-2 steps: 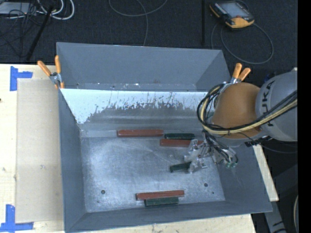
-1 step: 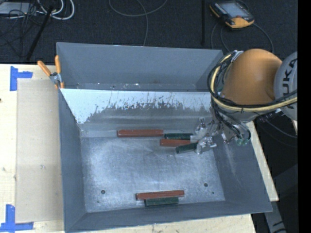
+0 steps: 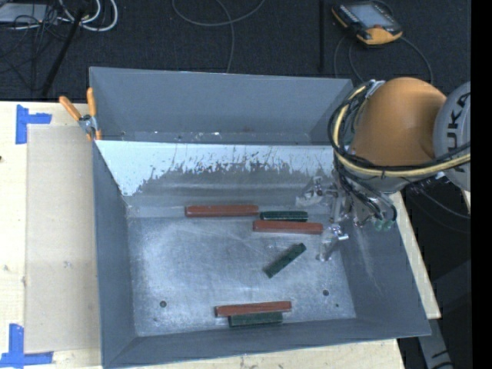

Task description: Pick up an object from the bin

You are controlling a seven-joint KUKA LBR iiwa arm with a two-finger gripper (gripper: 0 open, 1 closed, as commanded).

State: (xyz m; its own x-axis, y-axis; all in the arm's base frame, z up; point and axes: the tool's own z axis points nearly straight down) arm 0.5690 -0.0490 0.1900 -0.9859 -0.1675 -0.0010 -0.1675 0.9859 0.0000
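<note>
The fingers (image 3: 332, 243) hang low over the right side of the bin's floor. From where I stand the metal parts run together, so I cannot tell whether they are apart or closed. No bar seems to sit between them. Just to their left a short dark green bar (image 3: 284, 260) lies at a slant on the floor, apart from the tips. It lies clear of its neighbours, so I'd guess it is the easiest to take. A little further back, a reddish-brown bar (image 3: 287, 226) points its right end at the fingers, with a second green bar (image 3: 283, 216) lying against its far side. A longer brown bar (image 3: 221, 211) lies off to their left. Near the front wall, well apart from the arm, a red bar (image 3: 252, 308) and a green bar (image 3: 255, 320) lie side by side. Above the fingers the wrist carries an orange cover (image 3: 396, 121) wrapped in cables (image 3: 342, 141), leaning in over the right wall of the grey bin (image 3: 231, 106). That reach likely explains why it works this corner. The pick looks not yet made.
</note>
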